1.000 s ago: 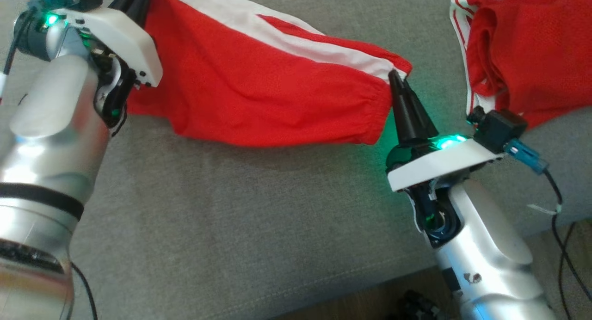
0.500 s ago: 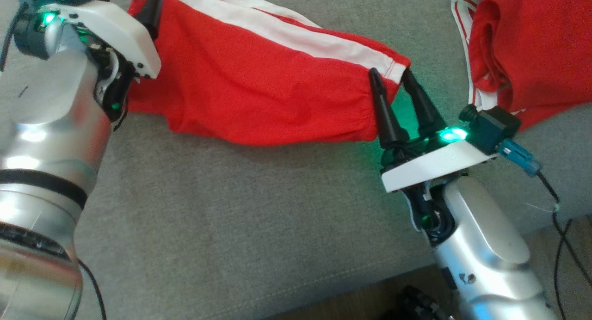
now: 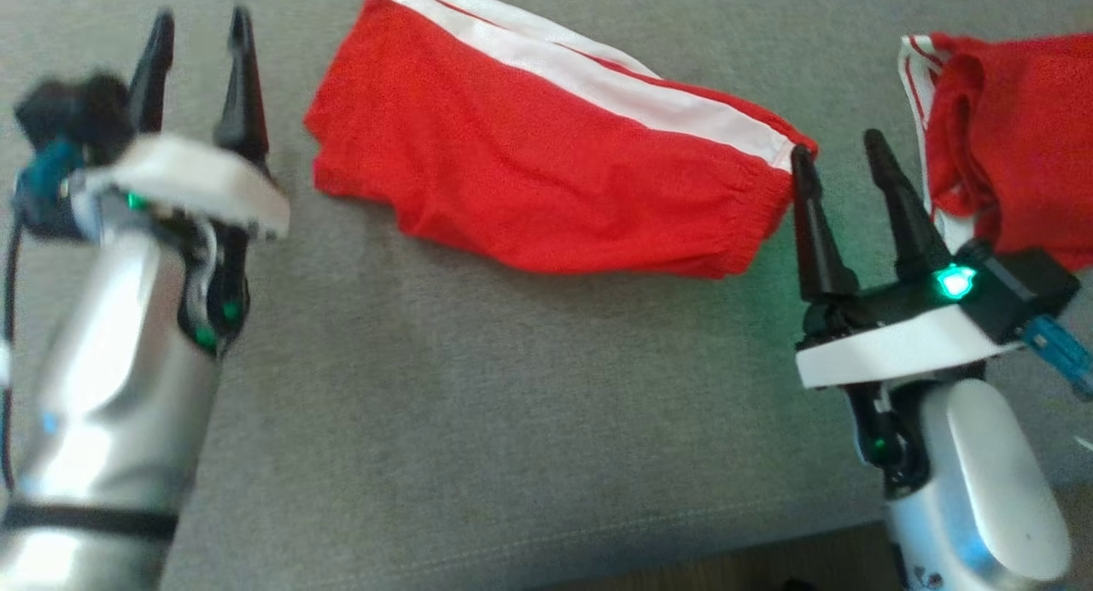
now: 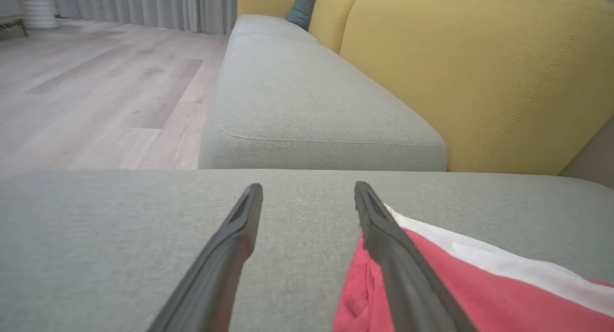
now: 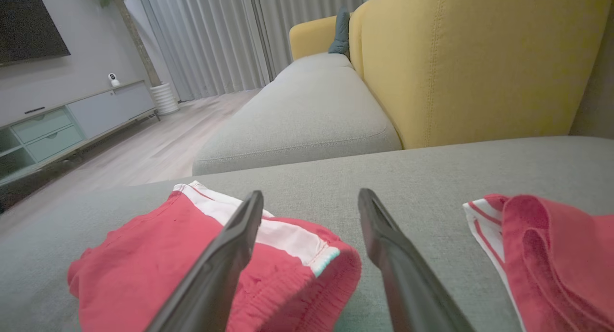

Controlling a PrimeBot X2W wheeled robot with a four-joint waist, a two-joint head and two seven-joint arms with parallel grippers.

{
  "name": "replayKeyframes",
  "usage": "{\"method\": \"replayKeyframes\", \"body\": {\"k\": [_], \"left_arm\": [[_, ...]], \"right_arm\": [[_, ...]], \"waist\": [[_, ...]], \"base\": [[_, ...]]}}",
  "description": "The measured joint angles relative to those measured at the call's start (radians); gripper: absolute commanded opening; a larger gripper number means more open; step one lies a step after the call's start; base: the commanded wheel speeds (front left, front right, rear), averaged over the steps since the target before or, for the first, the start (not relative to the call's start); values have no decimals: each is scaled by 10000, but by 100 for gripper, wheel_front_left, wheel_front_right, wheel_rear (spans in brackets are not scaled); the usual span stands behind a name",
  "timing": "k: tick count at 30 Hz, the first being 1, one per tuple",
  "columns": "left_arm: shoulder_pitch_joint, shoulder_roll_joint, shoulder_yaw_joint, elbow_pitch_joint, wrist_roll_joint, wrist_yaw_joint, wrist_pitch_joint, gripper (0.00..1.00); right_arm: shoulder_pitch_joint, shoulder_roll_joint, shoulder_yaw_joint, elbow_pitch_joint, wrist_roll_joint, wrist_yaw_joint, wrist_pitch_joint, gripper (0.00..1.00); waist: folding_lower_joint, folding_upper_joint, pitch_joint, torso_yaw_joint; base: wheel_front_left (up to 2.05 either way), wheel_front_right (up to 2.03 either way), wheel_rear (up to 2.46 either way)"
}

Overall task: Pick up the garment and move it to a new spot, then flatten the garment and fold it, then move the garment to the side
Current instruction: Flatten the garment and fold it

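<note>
The garment is a pair of red shorts with a white side stripe, lying folded on the grey sofa seat. It also shows as the garment at the lower right of the left wrist view and as the garment at the lower left of the right wrist view. My left gripper stands open to the left of it, apart from the cloth. At the garment's right end my right gripper is open too, its left fingertip right at the elastic waistband. Neither gripper holds anything.
A second red garment with white stripes lies crumpled at the far right of the seat. A yellow backrest rises behind the cushions. The seat's front edge runs along the bottom, with wooden floor beyond the sofa.
Both grippers have opened and let go of the garment, which now lies on the seat. The left one has drawn back from it; the camera has shifted as well.
</note>
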Motion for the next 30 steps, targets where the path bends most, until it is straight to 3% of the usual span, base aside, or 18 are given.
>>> {"method": "replayKeyframes", "body": {"k": [6,12,18,30], "left_arm": [[2132,-226,1020,-2102,970,481,-4,100],[3901,-428,1333,-3237,1584,577,-4,100],[4863,-614,1350,-3588,1944,569,-4,100],[5083,-802,1685,-3737,2217,466,-4,100]], "right_arm": [[440,6,-640,-727,-598,0,428,100],[757,8,-853,-932,-782,0,656,100],[1030,13,-878,-976,-782,0,817,100],[1063,13,-917,-968,-779,0,819,100]], "waist": [[0,0,-437,491],[0,0,-930,828],[0,0,-1183,1088],[0,0,-1234,1119]], "base": [[0,0,0],[0,0,0],[0,0,0],[0,0,0]]}}
